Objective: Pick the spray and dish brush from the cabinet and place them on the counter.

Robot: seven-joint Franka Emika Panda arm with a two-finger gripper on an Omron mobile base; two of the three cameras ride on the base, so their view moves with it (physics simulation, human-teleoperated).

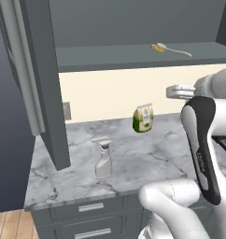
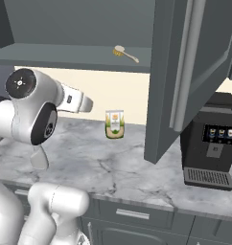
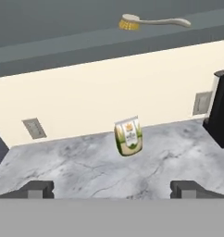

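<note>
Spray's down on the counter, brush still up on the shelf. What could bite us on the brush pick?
1. The dish brush is thin and lies flat on the cabinet shelf, so the open gripper may slip off it or push it deeper.
2. Both cabinet doors hang open beside the shelf; a wide swing could clip one.
3. The spray stands upright near the counter front edge; the arm might topple it.

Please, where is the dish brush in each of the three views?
Left base view: dish brush upper right, on the cabinet shelf.
Right base view: upper middle, same shelf.
Hand view: top, right of middle.
Shared landmark: the pouch on the counter, below the brush.
</note>
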